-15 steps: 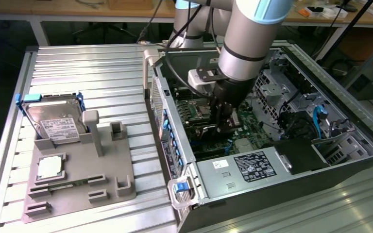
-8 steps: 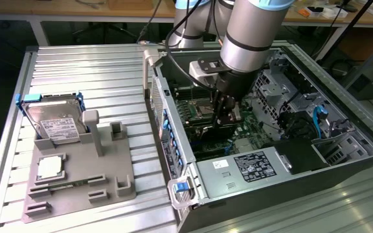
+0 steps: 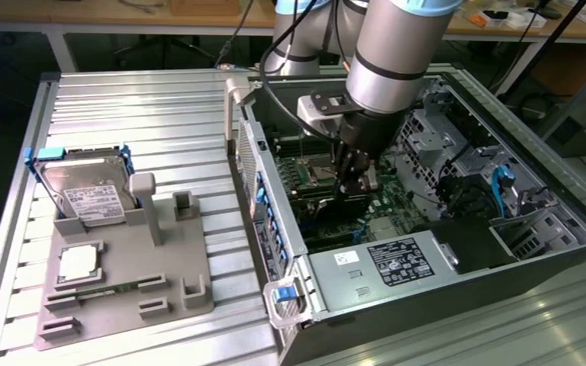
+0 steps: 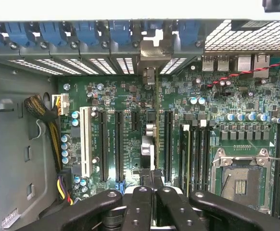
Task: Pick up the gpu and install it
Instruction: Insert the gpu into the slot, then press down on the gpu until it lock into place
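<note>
Open computer case (image 3: 415, 252) on slatted metal table (image 3: 140, 114), arm's gripper (image 3: 354, 183) lowered inside over green motherboard (image 3: 319, 171), closed by gpu (image 3: 346, 197), grey fixture tray (image 3: 130, 297) at exterior view's left, hard drive (image 3: 88, 191) propped upright in it, square processor chip (image 3: 79, 261) lying flat just beside.

Gpu (image 4: 150, 139) edge-on, upright over motherboard slot, silver bracket against rear case wall.

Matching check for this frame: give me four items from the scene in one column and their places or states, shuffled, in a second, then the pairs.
1. gpu
2. hard drive
3. processor chip
4. CPU socket

a. lying flat on the grey holder
b. empty, on the motherboard
c. standing edge-on inside the case
d. propped up tilted at the holder's end

Pairs: 1-c, 2-d, 3-a, 4-b
</note>
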### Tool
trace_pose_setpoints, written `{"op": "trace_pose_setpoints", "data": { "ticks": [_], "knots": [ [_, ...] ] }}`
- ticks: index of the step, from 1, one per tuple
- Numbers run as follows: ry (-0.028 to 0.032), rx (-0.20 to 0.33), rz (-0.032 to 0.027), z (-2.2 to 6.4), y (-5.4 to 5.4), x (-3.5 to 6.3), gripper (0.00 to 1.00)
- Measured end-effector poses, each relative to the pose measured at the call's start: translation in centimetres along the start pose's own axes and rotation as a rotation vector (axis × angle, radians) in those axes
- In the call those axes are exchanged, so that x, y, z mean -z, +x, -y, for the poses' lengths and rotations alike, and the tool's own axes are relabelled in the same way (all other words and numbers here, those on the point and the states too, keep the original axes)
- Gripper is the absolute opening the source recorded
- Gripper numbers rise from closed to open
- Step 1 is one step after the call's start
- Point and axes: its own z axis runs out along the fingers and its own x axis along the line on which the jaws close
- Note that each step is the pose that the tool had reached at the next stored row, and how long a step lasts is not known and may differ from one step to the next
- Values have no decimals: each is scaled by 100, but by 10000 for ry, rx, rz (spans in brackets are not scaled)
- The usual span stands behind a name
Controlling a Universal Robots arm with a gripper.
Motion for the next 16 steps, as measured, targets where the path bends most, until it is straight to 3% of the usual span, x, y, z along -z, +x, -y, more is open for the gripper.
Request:
{"op": "trace_pose_setpoints", "data": {
  "ticks": [8, 11, 16],
  "knots": [
    [0, 0, -1, 0, 0, 2, 11],
    [15, -1, 0, -102, 0, -8, 11],
    [13, 1, -4, -146, -3, -79, 11]
  ]
}}
